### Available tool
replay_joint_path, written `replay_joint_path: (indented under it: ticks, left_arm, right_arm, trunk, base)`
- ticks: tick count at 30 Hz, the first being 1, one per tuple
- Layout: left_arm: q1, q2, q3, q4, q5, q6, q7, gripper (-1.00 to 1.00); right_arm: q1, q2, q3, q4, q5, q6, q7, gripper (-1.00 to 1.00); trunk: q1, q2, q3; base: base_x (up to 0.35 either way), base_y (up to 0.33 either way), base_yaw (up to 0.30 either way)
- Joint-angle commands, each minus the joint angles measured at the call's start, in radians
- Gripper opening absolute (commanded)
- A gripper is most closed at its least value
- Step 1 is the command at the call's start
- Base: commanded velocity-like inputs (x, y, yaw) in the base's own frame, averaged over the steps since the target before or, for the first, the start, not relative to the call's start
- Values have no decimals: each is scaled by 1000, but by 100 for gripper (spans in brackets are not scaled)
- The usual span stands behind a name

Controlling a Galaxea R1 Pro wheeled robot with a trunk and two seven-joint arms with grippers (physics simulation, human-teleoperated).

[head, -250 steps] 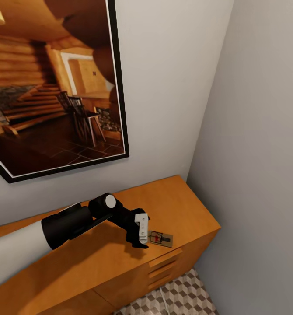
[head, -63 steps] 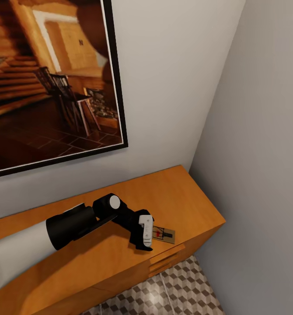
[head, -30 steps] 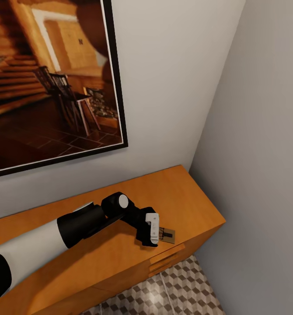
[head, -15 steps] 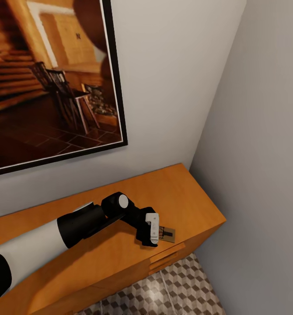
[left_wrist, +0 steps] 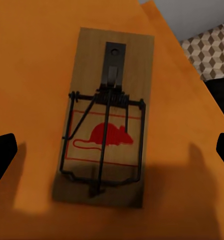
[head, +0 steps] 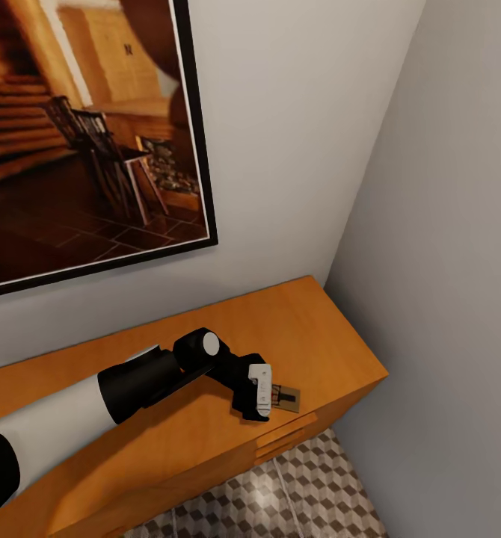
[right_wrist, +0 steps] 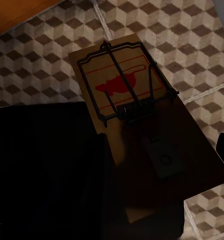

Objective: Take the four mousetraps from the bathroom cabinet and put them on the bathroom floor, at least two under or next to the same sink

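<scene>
Head view: mousetrap point(head: 286, 398) atop cabinet point(head: 206, 441).

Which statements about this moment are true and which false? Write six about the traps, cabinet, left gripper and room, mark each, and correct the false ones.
1. The mousetrap lies flat on the cabinet. True.
2. The left gripper is shut on it. False: the fingertips stand apart, one on each side, not touching it.
3. It sits mid-cabinet, far from any edge. False: it is near the front edge, towards the cabinet's right end.
4. A framed picture hangs on the wall above the cabinet. True.
5. The floor is plain grey. False: its tiles carry a brown, beige and white cube pattern.
6. The right wrist view shows a second mousetrap over that patterned floor. True.
</scene>
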Motion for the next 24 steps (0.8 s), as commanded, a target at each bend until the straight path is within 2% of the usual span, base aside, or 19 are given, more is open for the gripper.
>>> replay_joint_path:
  ticks: [1, 24]
  left_arm:
    - [-1, 0, -1, -1, -4, 5, -3, 100]
    - [-1, 0, -2, 2, -4, 7, -3, 100]
  right_arm:
    - [-1, 0, 2, 2, -11, -4, 7, -100]
    - [-1, -1, 1, 2, -11, -4, 7, -100]
  trunk:
    - [0, -2, -3]
    - [0, -2, -30]
  base:
    - [0, 0, 0]
    - [0, 0, 0]
